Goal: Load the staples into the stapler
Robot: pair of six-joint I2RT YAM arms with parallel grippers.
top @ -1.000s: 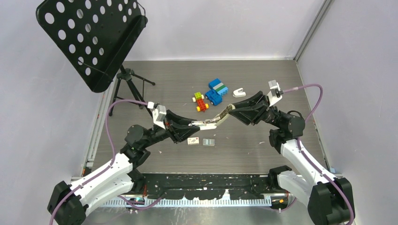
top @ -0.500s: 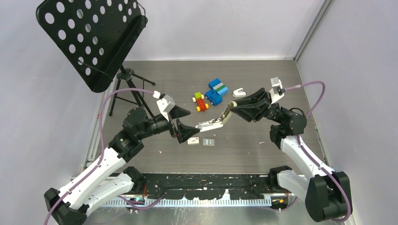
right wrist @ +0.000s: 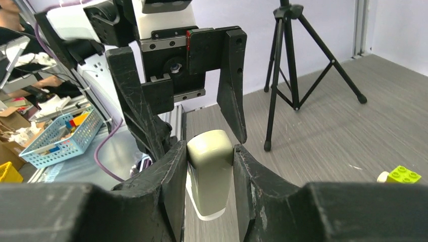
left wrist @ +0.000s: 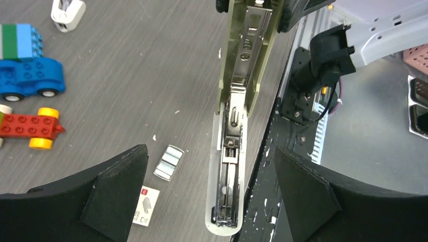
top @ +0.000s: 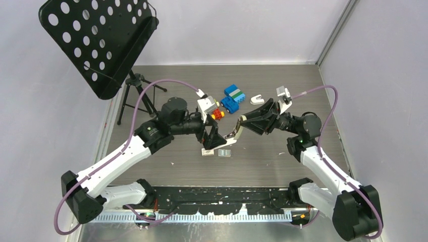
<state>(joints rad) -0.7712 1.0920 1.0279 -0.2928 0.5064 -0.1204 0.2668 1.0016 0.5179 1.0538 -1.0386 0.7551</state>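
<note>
The stapler (top: 231, 134) hangs above the table, hinged open, with its metal channel (left wrist: 229, 166) facing up in the left wrist view. My right gripper (top: 242, 121) is shut on its grey-beige top (right wrist: 209, 171). My left gripper (top: 212, 139) hovers over the stapler's white free end, tilted steeply to the side. It is open and empty, and its black fingers (left wrist: 116, 186) stand well apart on either side of the stapler. The staples (top: 225, 153) lie flat on the table, a small silvery strip (left wrist: 168, 162) just left of the stapler's tip.
A small whitish box with a pinkish label (top: 207, 151) lies beside the staples. Behind are a blue toy car (top: 233, 98), a red and yellow block toy (top: 217, 113) and a white claw-shaped piece (top: 257, 99). A black music stand on a tripod (top: 137, 88) stands at the back left.
My left gripper has let go of the stapler's end and opened wide, then turned and dropped slightly over it. The right gripper still holds the stapler, now tilted lower and shifted slightly left.
</note>
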